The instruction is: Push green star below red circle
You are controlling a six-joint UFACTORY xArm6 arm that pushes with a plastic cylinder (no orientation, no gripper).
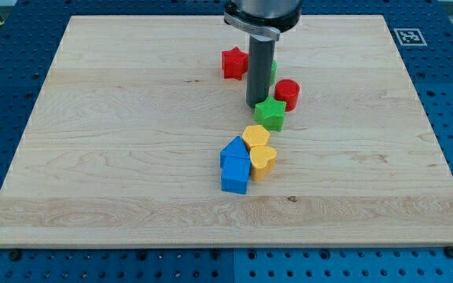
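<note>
The green star [271, 113] lies near the board's middle, just below and left of the red circle [288, 93], nearly touching it. My tip [256, 105] stands at the star's upper left edge, touching or almost touching it, and left of the red circle. The rod hides part of a green block [273, 68] behind it.
A red star [234, 63] lies above left of the rod. A yellow hexagon [255, 137], a yellow heart [263, 159] and two blue blocks [235, 165] cluster below the green star. The wooden board [93, 157] sits on a blue pegboard table.
</note>
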